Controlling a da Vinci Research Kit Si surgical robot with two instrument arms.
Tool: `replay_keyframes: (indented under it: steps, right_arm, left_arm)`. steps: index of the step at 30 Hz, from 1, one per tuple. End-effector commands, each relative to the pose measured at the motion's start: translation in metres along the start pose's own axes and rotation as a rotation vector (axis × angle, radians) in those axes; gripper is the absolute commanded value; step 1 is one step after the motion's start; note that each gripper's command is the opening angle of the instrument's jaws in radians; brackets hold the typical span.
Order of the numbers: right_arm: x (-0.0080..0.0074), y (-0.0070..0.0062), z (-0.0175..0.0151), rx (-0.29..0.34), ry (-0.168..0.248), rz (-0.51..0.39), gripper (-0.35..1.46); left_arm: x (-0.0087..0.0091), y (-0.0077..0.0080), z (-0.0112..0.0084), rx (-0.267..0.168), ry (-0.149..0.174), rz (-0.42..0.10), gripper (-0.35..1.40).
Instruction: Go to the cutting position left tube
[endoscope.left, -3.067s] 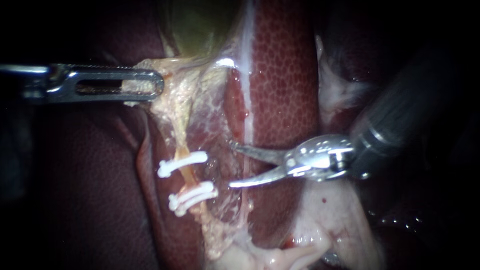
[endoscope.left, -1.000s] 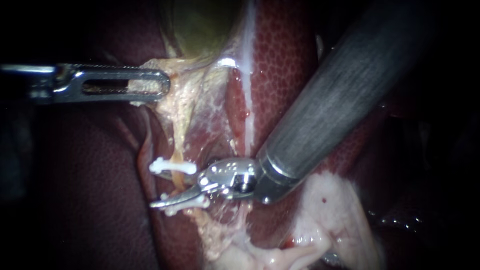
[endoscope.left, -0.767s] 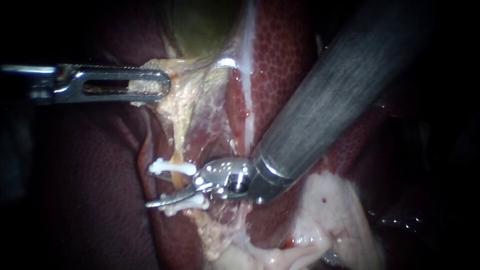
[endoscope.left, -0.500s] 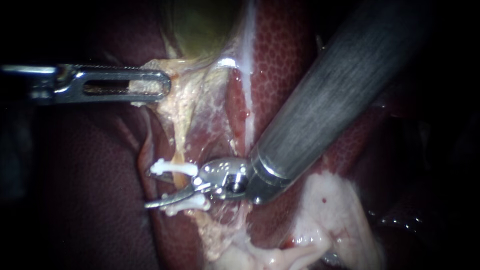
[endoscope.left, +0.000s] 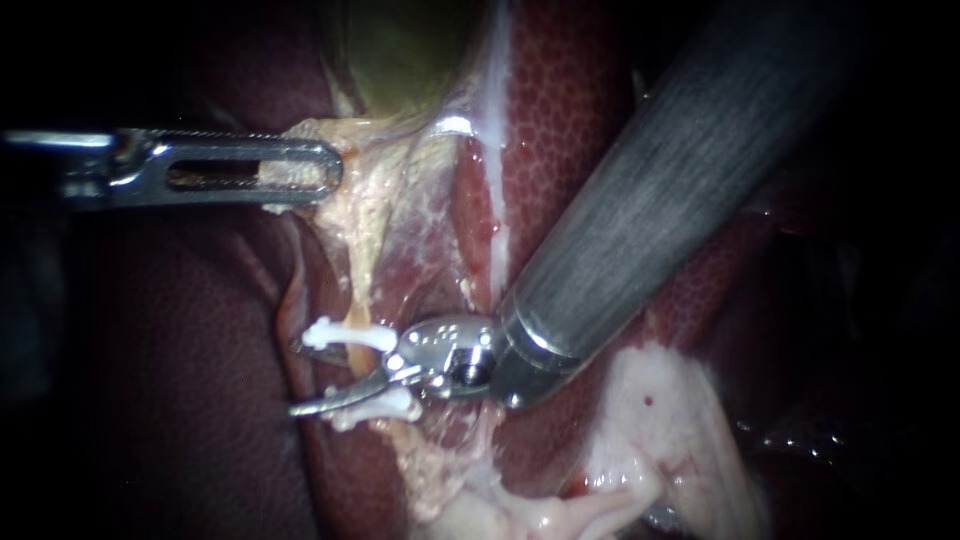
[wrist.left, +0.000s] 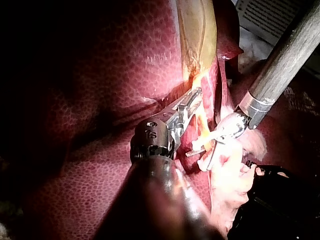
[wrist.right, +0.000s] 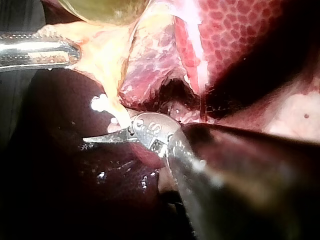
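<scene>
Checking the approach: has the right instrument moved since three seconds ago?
Yes. The right instrument has travelled leftward from the liver to the tube, its open jaws now between the upper clip and lower clip.

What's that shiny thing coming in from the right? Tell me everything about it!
That's the right instrument: a thick grey shaft from the upper right, a shiny silver joint, then two thin curved metal jaws. The jaws are open, with the yellowish tube between them, between the upper white clip and lower white clip.

Dark red liver (endoscope.left: 570, 150) under the greenish gallbladder (endoscope.left: 400, 50) and clipped tube (endoscope.left: 356, 354)
</scene>
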Motion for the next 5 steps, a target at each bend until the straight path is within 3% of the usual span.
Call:
replay_keyframes:
  steps: [1, 5]
  right_arm:
    - [0.0, 0.0, -0.0001, 0.001, 0.0, -0.001, 1.25]
    - [-0.0002, -0.0001, -0.0006, 0.001, 0.0, -0.002, 1.25]
  left_arm:
    - [0.0, 0.0, 0.0, 0.0, 0.0, 0.0, -0.35]
    - [0.0, 0.0, 0.0, 0.0, 0.0, 0.0, -0.35]
